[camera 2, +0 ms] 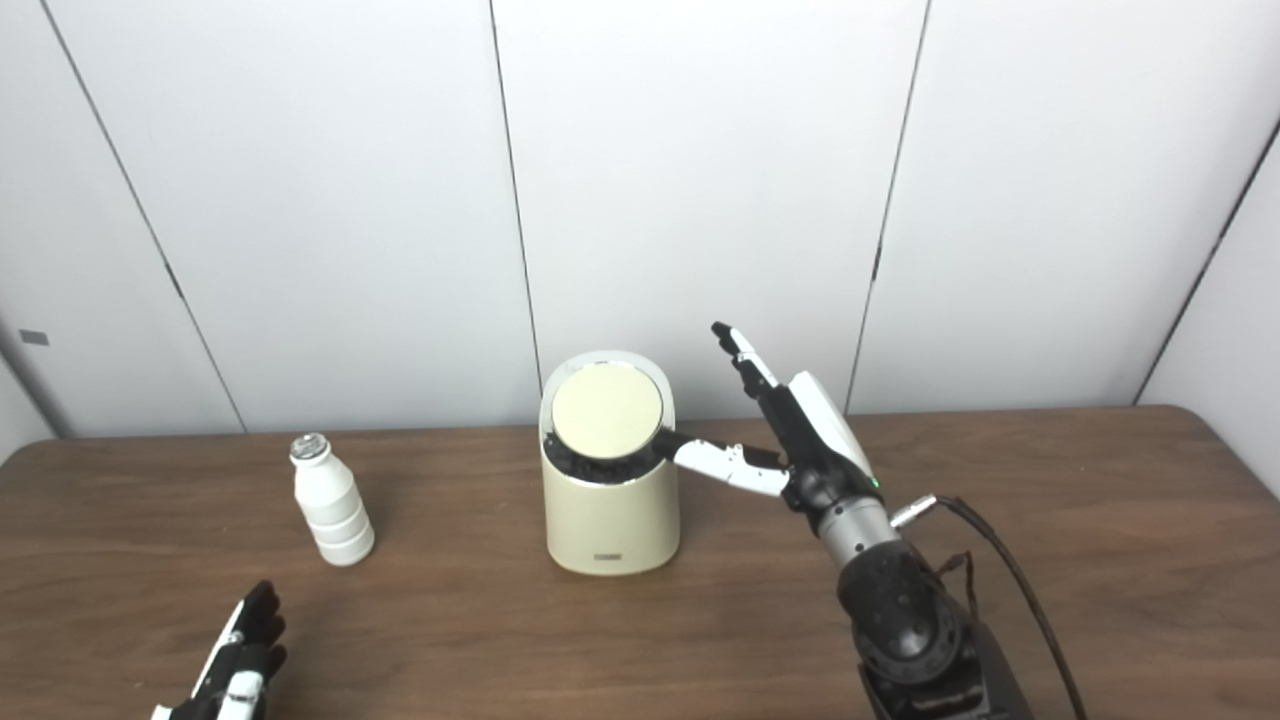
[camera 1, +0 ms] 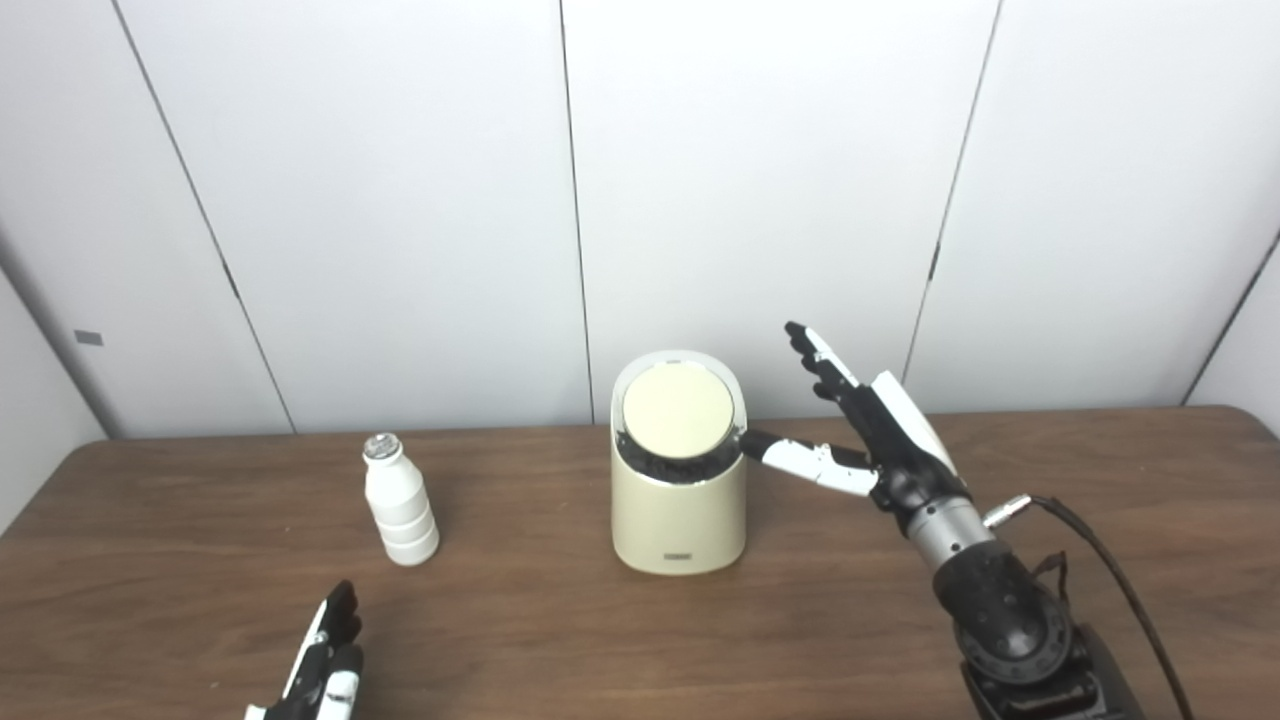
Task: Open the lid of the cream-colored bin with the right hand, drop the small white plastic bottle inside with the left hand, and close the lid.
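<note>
Down at the near left edge, the left hand [camera 1: 325,660] rests low over the brown table [camera 1: 560,640], fingers loose and holding nothing. Just past it stands the small white bottle [camera 1: 399,502], upright, with a shiny cap. To its right sits the cream bin [camera 1: 679,500]. Its round lid [camera 1: 678,410] is tipped up toward the camera. At the bin's right side, the right hand [camera 1: 865,435] is spread wide, its thumb pointing toward the rim by the lid.
</note>
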Action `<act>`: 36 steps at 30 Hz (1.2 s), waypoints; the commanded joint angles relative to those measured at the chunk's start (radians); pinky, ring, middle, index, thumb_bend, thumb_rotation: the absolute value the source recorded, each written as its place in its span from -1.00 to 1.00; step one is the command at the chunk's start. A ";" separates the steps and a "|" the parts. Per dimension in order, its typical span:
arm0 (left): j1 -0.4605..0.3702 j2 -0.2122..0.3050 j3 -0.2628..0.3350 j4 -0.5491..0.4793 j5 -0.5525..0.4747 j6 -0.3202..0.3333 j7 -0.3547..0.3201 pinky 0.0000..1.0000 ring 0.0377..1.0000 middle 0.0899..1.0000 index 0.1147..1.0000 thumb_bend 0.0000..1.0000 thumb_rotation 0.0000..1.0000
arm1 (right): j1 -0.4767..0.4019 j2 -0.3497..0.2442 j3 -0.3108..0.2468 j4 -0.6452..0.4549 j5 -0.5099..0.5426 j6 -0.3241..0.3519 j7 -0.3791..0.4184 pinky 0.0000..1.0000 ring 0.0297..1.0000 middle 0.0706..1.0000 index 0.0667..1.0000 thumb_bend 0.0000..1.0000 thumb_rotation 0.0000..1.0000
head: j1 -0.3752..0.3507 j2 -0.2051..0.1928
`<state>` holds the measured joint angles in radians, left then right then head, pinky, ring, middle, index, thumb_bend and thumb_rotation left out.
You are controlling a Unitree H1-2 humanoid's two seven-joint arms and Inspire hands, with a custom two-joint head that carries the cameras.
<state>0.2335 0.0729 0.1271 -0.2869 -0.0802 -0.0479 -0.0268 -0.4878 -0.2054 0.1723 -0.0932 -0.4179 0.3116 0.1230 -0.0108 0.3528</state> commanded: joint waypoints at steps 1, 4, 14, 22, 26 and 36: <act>0.042 -0.022 -0.009 -0.018 0.002 -0.022 0.008 1.00 1.00 1.00 1.00 -0.31 0.62 | -0.084 0.008 0.008 0.015 -0.018 -0.032 -0.017 0.86 0.94 0.94 0.96 0.74 0.31 | 0.000 -0.002; 0.042 -0.024 -0.015 -0.016 0.007 -0.020 0.012 1.00 1.00 1.00 1.00 -0.31 0.64 | -0.136 0.012 0.024 0.089 -0.042 -0.054 -0.030 0.81 0.91 0.92 0.95 0.82 0.23 | 0.005 -0.005; 0.044 -0.027 -0.042 -0.024 0.030 -0.021 0.027 1.00 1.00 1.00 1.00 -0.38 0.73 | -0.265 0.015 0.072 0.273 -0.116 -0.102 -0.065 0.73 0.87 0.90 0.92 0.86 -0.02 | 0.024 0.009; 0.053 -0.030 -0.059 -0.025 0.035 -0.040 0.028 1.00 1.00 1.00 1.00 -0.47 0.77 | -0.317 0.025 0.086 0.360 -0.118 -0.137 -0.070 0.81 0.91 0.90 0.91 0.85 -0.14 | 0.038 0.027; 0.055 -0.034 -0.063 -0.027 0.034 -0.042 0.031 1.00 1.00 1.00 1.00 -0.53 0.79 | -0.329 0.019 0.104 0.387 -0.136 -0.145 -0.069 0.84 0.93 0.91 0.92 0.88 -0.14 | 0.040 0.031; 0.057 -0.036 -0.075 -0.033 0.034 -0.045 0.032 1.00 1.00 1.00 1.00 -0.55 0.81 | -0.333 0.004 0.133 0.394 -0.162 -0.155 -0.061 0.84 0.92 0.90 0.92 0.90 -0.17 | 0.043 0.038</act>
<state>0.2345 0.0626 0.0585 -0.2861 -0.0505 -0.0578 -0.0010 -0.7640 -0.1929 0.3023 0.3178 -0.5585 0.1873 0.0758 0.0322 0.3881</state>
